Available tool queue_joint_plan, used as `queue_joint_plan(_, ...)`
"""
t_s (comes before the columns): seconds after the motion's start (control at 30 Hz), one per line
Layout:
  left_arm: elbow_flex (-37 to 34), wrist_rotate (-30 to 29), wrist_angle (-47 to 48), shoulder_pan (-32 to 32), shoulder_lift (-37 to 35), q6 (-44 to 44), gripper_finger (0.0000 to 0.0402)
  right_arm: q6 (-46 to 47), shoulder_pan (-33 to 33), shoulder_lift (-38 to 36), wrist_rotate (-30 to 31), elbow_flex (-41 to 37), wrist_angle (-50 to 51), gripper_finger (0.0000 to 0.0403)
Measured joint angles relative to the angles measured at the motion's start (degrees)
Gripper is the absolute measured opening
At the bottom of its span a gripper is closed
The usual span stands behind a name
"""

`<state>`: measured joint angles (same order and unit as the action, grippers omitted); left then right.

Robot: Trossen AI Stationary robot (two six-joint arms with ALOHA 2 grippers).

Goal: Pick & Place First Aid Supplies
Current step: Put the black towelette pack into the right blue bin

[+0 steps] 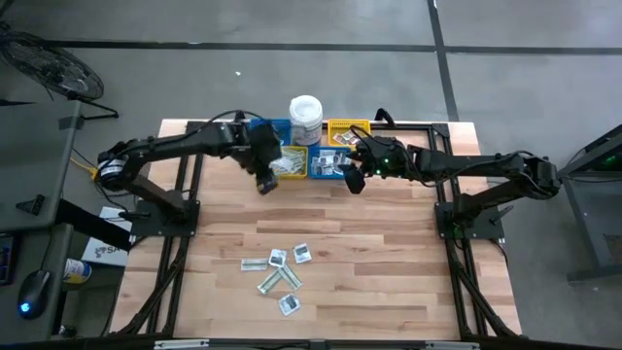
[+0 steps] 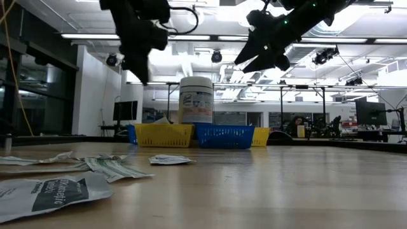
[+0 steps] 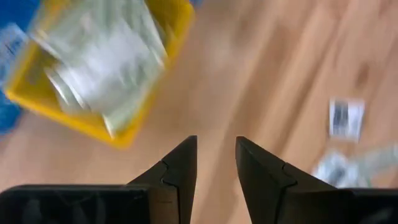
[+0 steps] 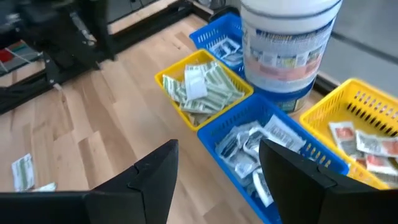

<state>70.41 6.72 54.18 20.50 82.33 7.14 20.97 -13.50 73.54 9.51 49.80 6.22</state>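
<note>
Wooden tabletop (image 1: pixel 389 253) carries loose packets (image 1: pixel 279 269) toward six o'clock, awaiting sorting, while both grippers hover empty by the bins (image 1: pixel 309 160) at twelve, left gripper (image 3: pixel 216 163) narrowly parted, right gripper (image 4: pixel 217 163) about half open.

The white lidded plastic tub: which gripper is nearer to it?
Roughly equal, the left perhaps slightly nearer. The left gripper hangs to one side of the white lidded plastic tub, toward the table's middle; the right gripper hangs on the other side.
</note>
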Motion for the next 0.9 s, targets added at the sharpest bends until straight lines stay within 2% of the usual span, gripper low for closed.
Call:
queue_joint_plan(0.1, -0.1, 0.0, 5.7, -2.7, -0.8, -0.9, 0.0111, 1.6, 0.0, 0.0, -1.2, 0.0, 2.0, 0.0218)
queue_joint_plan(0.27, -0.3, -0.1, 9.9, -7.5, -2.1, -0.6, 0.0111, 5.6, 0.0, 0.0, -3.8, 0.0, 6.7, 0.0218)
queue_joint_plan(0.4, -4.8, 0.0, 7.6, -11.7, -5.4, 1.7, 0.0111, 7.7, 1.2, 0.0, -5.6, 0.0, 11.8, 0.0218)
queue_joint_plan(0.57, -13.5, 0.2, 3.7, -16.7, -11.5, 9.6, 0.0111, 11.1, 5.5, 0.0, -6.3, 0.0, 15.4, 0.0218)
queue_joint_plan(0.77, -22.4, -0.5, -3.6, -23.8, -18.3, 21.0, 0.0111, 18.3, 13.1, 0.0, -0.6, 0.0, 15.3, 0.0218)
queue_joint_plan(0.9, -25.6, -2.7, -7.3, -28.5, -20.2, 26.0, 0.0111, 21.0, 18.1, 0.9, 1.6, 0.0, 12.3, 0.0218)
